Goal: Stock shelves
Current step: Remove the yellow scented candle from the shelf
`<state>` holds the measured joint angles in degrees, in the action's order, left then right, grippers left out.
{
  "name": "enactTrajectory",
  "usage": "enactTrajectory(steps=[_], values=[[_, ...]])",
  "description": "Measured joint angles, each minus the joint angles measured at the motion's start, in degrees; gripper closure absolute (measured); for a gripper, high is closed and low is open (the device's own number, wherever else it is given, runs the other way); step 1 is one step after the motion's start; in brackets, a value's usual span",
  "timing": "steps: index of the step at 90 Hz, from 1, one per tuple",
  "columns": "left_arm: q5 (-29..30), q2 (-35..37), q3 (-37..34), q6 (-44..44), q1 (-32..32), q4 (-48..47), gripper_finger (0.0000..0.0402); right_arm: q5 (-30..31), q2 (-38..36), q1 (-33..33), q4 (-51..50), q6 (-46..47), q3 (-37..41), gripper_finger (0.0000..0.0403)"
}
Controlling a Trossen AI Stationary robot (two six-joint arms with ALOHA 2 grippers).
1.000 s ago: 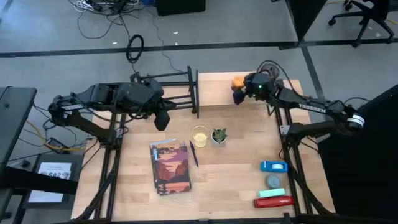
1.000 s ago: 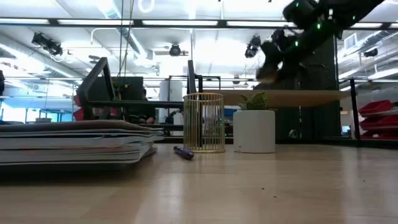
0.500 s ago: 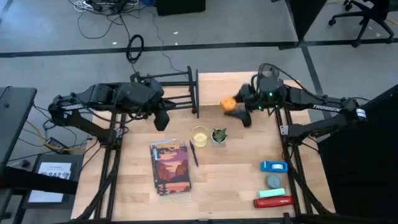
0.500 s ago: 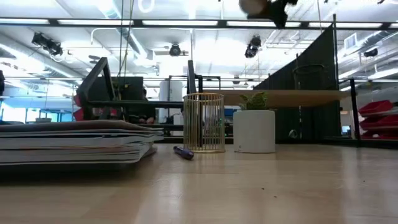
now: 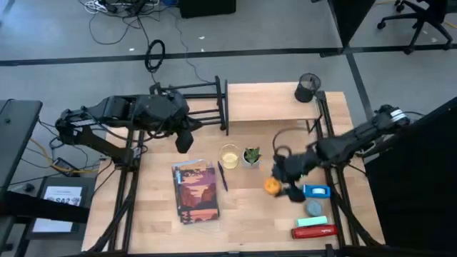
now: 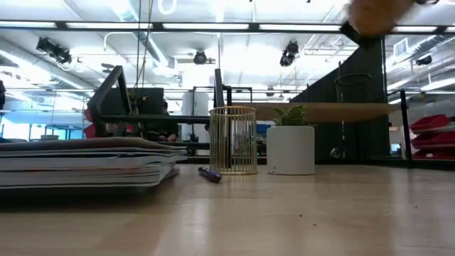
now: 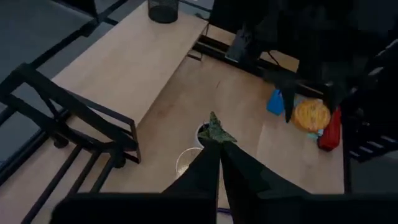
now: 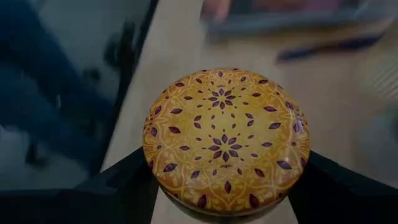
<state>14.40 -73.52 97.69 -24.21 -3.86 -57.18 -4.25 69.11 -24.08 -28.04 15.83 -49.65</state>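
Shelves are waiting while the right gripper is clamping the orange patterned tin; I'd place it level; left gripper closed.

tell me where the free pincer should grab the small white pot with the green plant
Grip the small white plant pot around its smooth round wall, below the leaves, coming from above with fingers straddling its sides. It stands upright beside the gold wire cup, so keep a finger out of that narrow gap. The left pincer is free.
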Motion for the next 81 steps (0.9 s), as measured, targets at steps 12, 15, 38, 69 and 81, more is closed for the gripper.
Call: enactTrajectory(steps=[12, 15, 38, 69, 81], values=[[-0.7, 0.0, 0.0, 0.0, 0.0, 0.0, 0.0402, 2.7, 4.9, -1.7, 9.7, -4.7, 6.7, 0.0152], [-0.9, 0.0, 0.0, 0.0, 0.0, 0.0, 0.0402, 3.3, 6.5, -1.6, 13.2, -5.2, 7.9, 0.0152], [-1.1, 0.0, 0.0, 0.0, 0.0, 0.0, 0.0402, 4.2, 24.1, 2.9, 30.8, -7.0, 7.7, 0.0152], [-1.0, 0.0, 0.0, -0.1, 0.0, 0.1, 0.0402, 8.2, 37.8, 8.7, 39.9, -7.0, -0.7, 0.0152], [-1.0, 0.0, 0.0, -0.1, 0.0, 0.3, 0.0402, 7.6, 40.0, 10.6, 42.2, -6.5, -3.4, 0.0094]])
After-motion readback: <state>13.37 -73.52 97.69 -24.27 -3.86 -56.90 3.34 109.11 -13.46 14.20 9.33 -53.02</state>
